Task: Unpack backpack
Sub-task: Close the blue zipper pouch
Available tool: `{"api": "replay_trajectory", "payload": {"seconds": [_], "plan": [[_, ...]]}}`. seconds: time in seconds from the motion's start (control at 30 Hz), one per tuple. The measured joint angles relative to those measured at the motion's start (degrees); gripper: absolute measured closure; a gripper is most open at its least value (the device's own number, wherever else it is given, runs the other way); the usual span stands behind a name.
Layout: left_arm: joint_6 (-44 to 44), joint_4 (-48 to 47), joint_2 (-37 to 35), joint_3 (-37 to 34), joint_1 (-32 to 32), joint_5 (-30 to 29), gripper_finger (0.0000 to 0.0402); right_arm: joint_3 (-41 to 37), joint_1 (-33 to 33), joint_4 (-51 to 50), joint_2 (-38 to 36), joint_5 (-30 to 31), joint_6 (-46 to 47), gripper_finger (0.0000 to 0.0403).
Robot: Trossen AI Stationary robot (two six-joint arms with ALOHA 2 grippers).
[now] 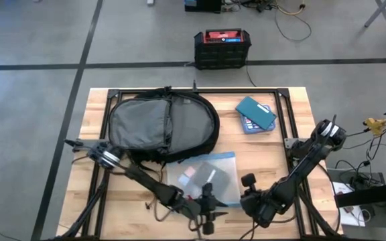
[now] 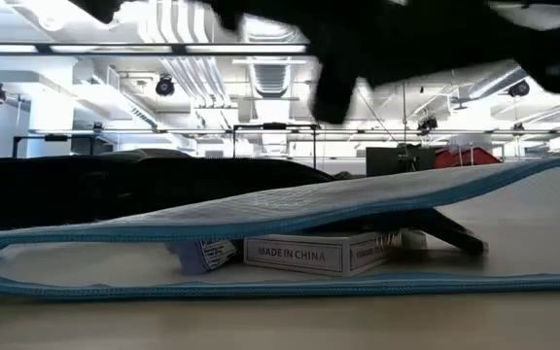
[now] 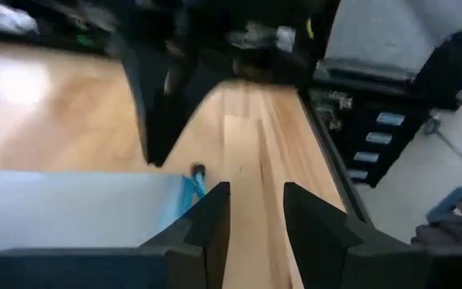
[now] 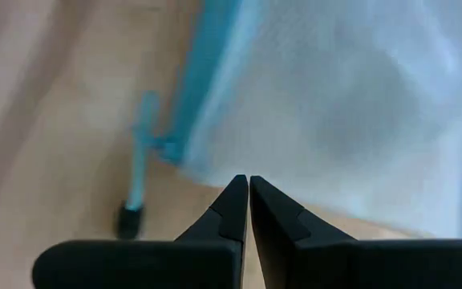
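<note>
White box (image 2: 304, 254) inside pouch (image 2: 280, 209): "MADE IN CHINA".

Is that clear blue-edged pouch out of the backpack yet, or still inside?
Out. The pouch lies flat on the table in front of the backpack, apart from it, with the left gripper at its near edge.

Robotics lab or workshop: wooden table (image 1: 267, 167) on grey concrete floor (image 1: 32, 100) with black tape lines; loose cables (image 1: 293, 20) far right; ceiling ducts (image 2: 202, 73) and strip lights beyond.
</note>
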Motion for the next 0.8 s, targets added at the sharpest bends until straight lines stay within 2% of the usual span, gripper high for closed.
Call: {"api": "replay_trajectory", "payload": {"seconds": [0.23, 0.4, 0.57, 0.8], "plan": [[-2.1, -18.8, 8.5, 21.5, 0.1, -1.2, 0.0318, -9.8, 0.7, 19.7, -5.7, 0.2, -4.6, 0.0403], [-6.4, -28.4, 13.1, 30.5, 1.4, -3.9, 0.0322, -14.0, -0.2, 26.5, -5.3, 0.6, -6.6, 0.0403], [-11.9, -29.7, 15.8, 32.1, 3.4, -4.3, 0.0322, -15.8, -2.0, 27.3, -5.3, 0.5, -6.6, 0.0403], [-13.1, -31.9, 15.9, 30.5, 4.2, -3.7, 0.0322, -16.8, -3.7, 27.6, -5.1, -2.8, -6.5, 0.0403]]}}
